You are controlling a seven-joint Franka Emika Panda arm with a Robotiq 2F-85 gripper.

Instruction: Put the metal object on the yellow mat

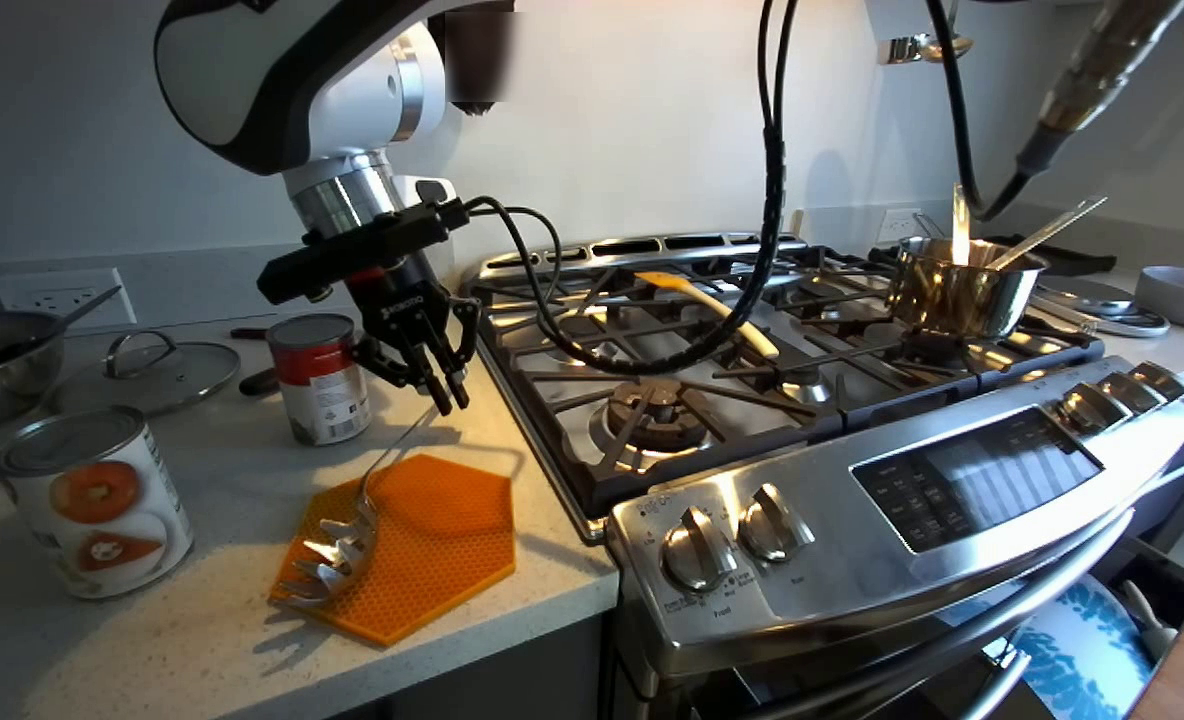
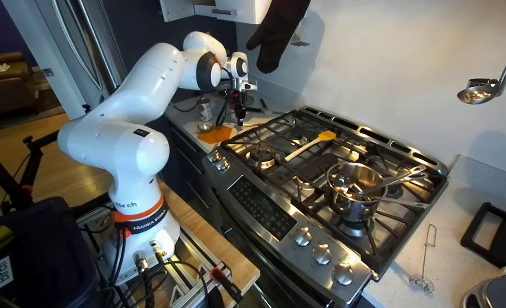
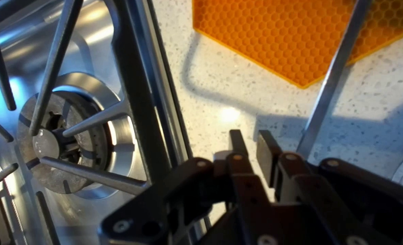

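Observation:
The metal object (image 1: 344, 548), a silver utensil with a pronged, rounded head, lies with its head on the yellow mat (image 1: 442, 540). Its long thin handle runs off the mat's back edge onto the counter, up toward my gripper (image 1: 453, 404). Its head also shows in an exterior view (image 2: 204, 127), on the mat (image 2: 215, 135). In the wrist view the handle (image 3: 334, 73) crosses the mat (image 3: 266, 34) and passes right of my gripper (image 3: 251, 136), where its end is hidden behind a finger. My fingers stand a small gap apart with nothing between them, above the counter.
A red-and-white can (image 1: 324, 385) stands close beside the gripper. A larger can (image 1: 102, 510) stands left of the mat. A glass lid (image 1: 167, 378) and a pan (image 1: 7, 360) are behind. The stove (image 1: 772, 520) edge borders the mat's side; a steel pot (image 1: 962, 300) stands on it.

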